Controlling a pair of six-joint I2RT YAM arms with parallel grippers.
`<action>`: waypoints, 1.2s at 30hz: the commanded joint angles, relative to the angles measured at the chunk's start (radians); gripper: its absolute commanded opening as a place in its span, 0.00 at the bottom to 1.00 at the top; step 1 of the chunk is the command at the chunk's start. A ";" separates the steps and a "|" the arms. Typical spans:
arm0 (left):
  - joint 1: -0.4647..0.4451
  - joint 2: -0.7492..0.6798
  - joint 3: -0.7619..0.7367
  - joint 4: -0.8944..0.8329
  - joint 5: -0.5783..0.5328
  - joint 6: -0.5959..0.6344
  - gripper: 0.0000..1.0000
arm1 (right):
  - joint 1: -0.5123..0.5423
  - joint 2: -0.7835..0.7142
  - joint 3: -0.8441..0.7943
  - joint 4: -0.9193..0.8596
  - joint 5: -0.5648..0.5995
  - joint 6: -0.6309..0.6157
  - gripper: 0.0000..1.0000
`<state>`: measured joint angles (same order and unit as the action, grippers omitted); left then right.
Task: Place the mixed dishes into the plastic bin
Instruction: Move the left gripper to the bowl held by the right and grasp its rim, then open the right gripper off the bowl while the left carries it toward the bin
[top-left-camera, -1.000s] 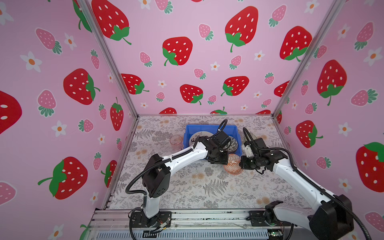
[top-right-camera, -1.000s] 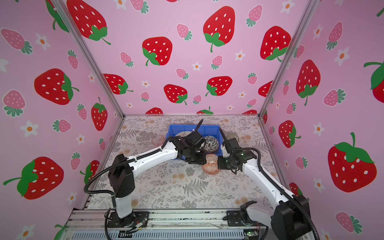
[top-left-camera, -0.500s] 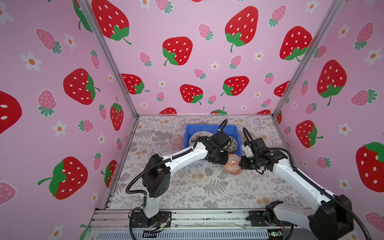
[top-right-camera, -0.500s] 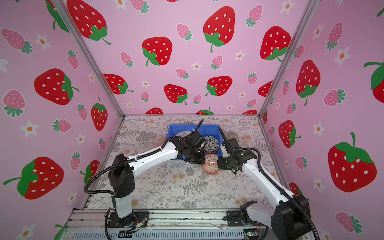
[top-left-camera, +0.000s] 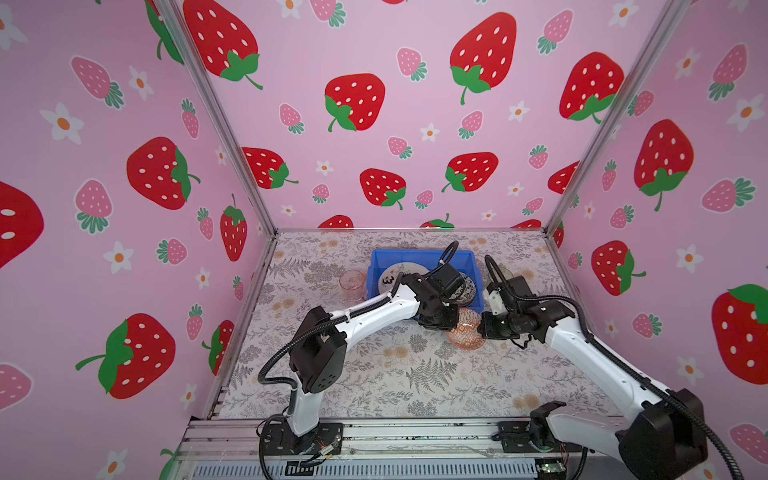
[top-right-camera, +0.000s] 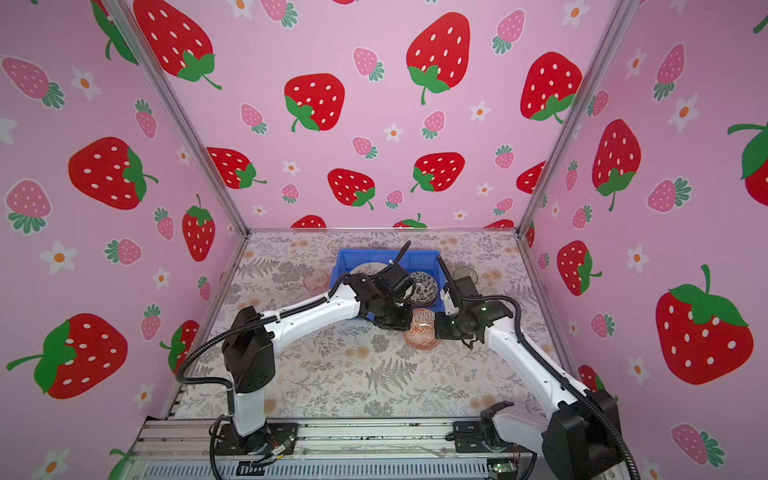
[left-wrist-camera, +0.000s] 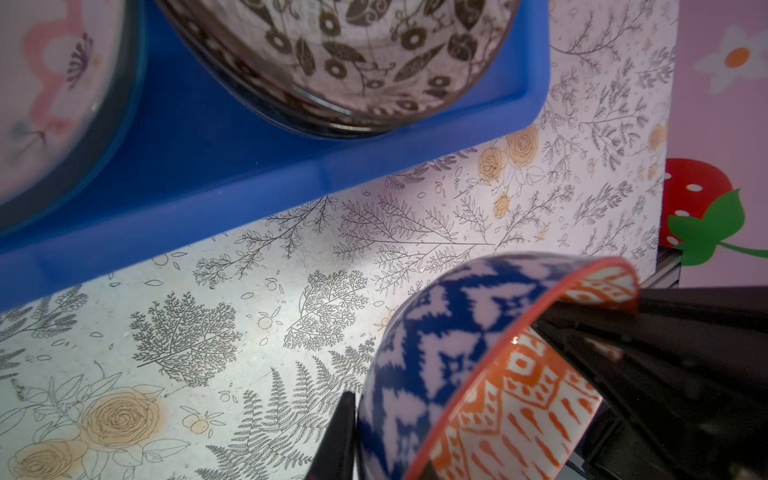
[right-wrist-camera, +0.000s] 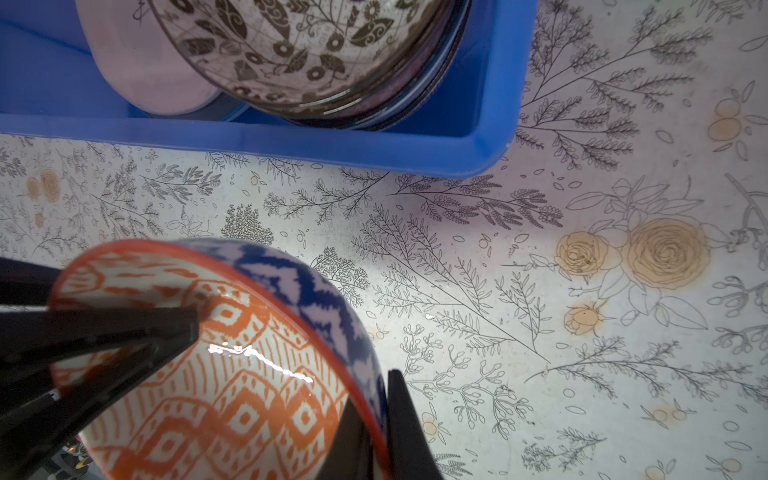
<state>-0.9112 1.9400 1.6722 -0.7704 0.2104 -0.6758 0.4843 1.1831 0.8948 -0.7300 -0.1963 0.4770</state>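
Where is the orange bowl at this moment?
In both top views the orange bowl is right of centre, just before the near right corner of the blue bin, held between the left gripper and right gripper.

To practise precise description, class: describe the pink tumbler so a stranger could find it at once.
Find the blue plastic bin on the floral tabletop. Just outside its left wall stands the pink tumbler. Its pink tint separates it from the green tumbler right of the bin.
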 joint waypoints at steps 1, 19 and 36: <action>-0.004 0.005 0.040 -0.035 -0.014 0.010 0.16 | 0.004 -0.020 0.015 0.009 -0.025 0.006 0.07; -0.003 -0.020 0.044 -0.071 -0.058 0.037 0.00 | 0.004 -0.025 0.038 0.031 -0.039 0.007 0.25; 0.076 0.042 0.341 -0.224 -0.123 0.184 0.00 | -0.061 -0.177 0.093 -0.027 0.042 0.000 0.65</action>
<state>-0.8494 1.9636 1.9102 -0.9588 0.1108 -0.5350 0.4332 1.0325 0.9733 -0.7219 -0.1837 0.4763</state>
